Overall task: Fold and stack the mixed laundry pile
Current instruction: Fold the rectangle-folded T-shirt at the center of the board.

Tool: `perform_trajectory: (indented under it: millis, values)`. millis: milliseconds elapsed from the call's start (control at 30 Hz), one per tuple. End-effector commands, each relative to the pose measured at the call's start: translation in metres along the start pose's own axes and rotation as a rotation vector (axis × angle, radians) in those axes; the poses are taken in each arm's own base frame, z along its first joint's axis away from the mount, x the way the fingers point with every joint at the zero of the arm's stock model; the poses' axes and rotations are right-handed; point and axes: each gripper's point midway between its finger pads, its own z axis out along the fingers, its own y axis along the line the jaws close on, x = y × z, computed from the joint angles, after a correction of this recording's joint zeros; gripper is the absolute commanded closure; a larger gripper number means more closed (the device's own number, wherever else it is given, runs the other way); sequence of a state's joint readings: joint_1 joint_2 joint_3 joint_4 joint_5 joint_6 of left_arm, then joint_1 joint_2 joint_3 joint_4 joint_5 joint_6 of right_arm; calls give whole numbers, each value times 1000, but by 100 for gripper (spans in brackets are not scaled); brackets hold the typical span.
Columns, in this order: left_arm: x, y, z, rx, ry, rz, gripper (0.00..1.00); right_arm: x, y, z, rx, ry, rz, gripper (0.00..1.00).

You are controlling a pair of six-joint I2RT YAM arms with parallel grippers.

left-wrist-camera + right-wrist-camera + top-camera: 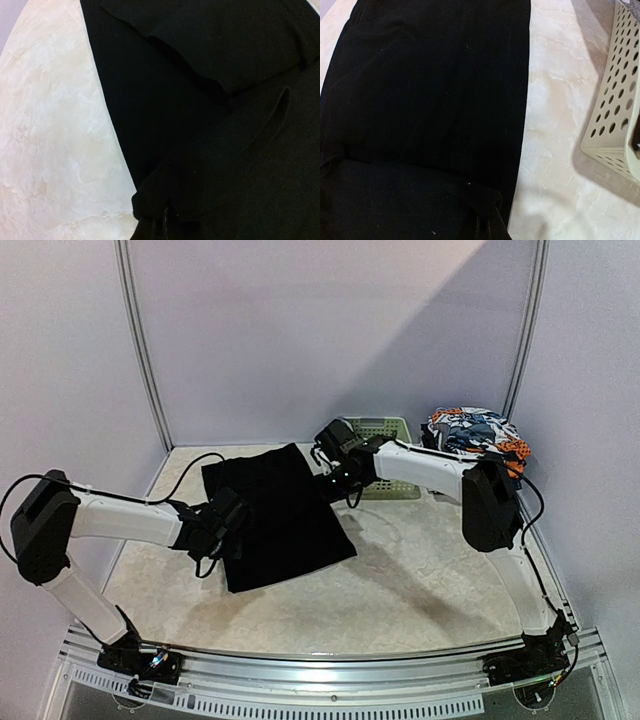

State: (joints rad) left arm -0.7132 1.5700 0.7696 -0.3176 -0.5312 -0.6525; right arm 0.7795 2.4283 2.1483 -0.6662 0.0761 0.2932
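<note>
Black cloth (278, 512) — spread (on tabletop (430, 580))

Black cloth (285, 525) lies flat beside green basket (396, 423).

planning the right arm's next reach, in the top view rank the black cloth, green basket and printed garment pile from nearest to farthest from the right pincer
1. black cloth: pinched in the right pincer, spreading to its left.
2. green basket: just beside it, on the right.
3. printed garment pile: far right corner.
</note>
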Motion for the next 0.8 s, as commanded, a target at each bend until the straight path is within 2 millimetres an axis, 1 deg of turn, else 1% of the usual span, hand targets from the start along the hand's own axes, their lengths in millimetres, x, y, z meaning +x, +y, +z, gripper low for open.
perform_trajectory:
  millis: [0,67,133,167,200,233,267,300,333,400,433,467,500,567,600,700,733,767]
  values:
    - [-5,6,10,-31,-12,-8,96,-8,-9,17,15,-33,1,94]
    - [-5,9,13,-46,-14,-15,90,-10,-8,20,13,-41,2,88]
    - [-6,13,16,-67,-17,-27,81,-12,-8,23,14,-54,4,75]
    - [-7,15,17,-74,-19,-35,74,-14,-8,26,14,-65,10,71]
    - [-9,18,18,-85,-23,-41,62,-18,-7,26,9,-77,14,67]
    - [-13,20,18,-95,-34,-44,49,-23,-5,25,4,-92,19,61]
    - [-18,22,18,-108,-45,-46,38,-27,-4,25,2,-103,24,53]
    - [-23,24,17,-117,-54,-48,29,-32,-3,22,-1,-116,29,49]
    - [-29,27,15,-122,-60,-43,24,-38,-3,19,-2,-127,31,47]
    - [-44,27,6,-118,-85,-37,19,-48,0,8,-9,-149,35,43]
    - [-54,25,-2,-102,-108,-39,18,-53,0,0,-10,-160,38,40]
    - [-59,23,-9,-82,-121,-31,18,-55,0,-6,-9,-162,38,38]
    - [-63,18,-15,-51,-134,-17,18,-58,0,-18,-12,-169,39,37]
    - [-66,3,-27,33,-153,27,21,-51,-1,-27,-14,-158,37,35]
    - [-65,-6,-31,81,-151,63,23,-52,0,-39,-26,-169,38,35]
    - [-54,-32,-36,196,-138,140,28,-28,0,-47,-61,-136,45,36]
    - [-52,-39,-36,226,-132,159,30,-23,3,-56,-87,-136,51,37]
    - [-48,-46,-33,250,-119,172,34,-13,7,-57,-118,-125,55,39]
